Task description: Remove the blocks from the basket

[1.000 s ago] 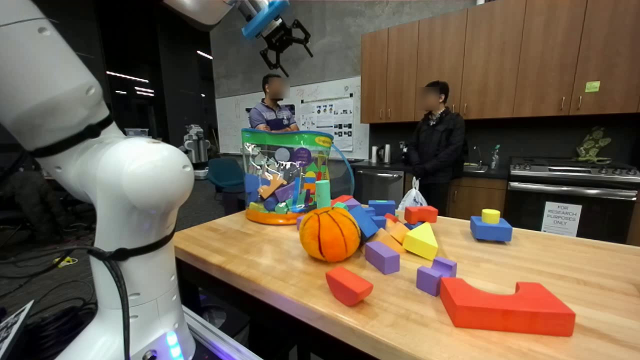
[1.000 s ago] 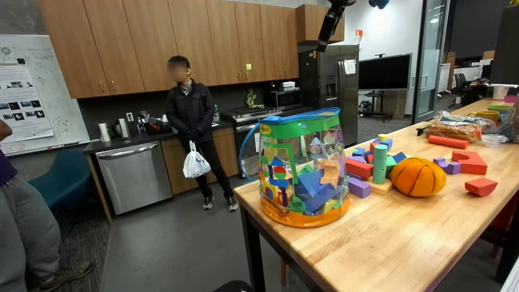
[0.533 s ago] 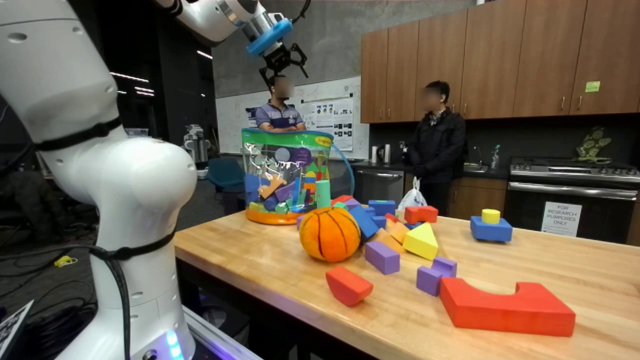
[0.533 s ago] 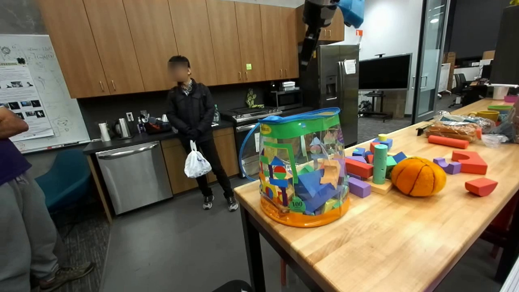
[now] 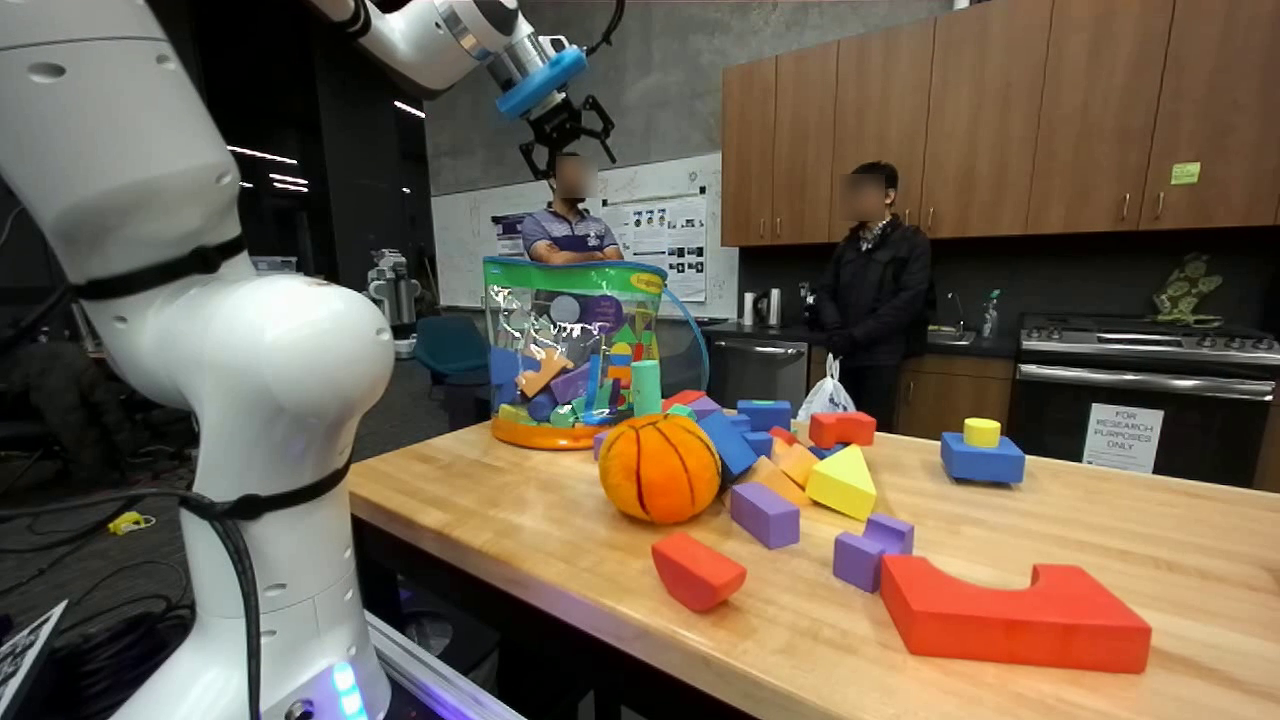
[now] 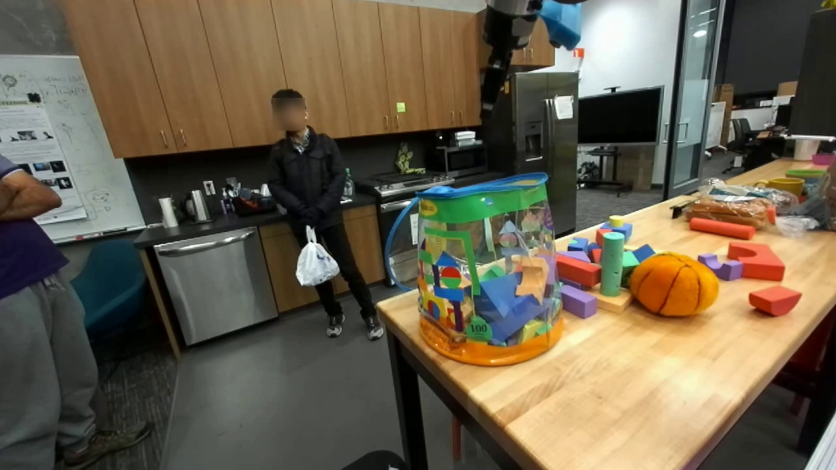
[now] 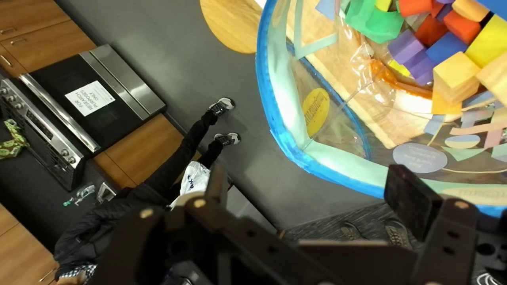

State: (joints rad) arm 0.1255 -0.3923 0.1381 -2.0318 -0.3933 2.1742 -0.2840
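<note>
The tool [image 5: 581, 169], its fingers spread apart, hung higher than the see-through basket [image 6: 483, 207], which stood upright on the worktop [image 6: 588, 398]. Blocks [image 6: 513, 316] of several colours lay inside the basket; others were clustered on the worktop beside the orange ball [image 5: 660, 468], with a red notched block [image 5: 1015, 620] well apart.

green-banded, orange-based basket [image 6: 488, 203]
</note>
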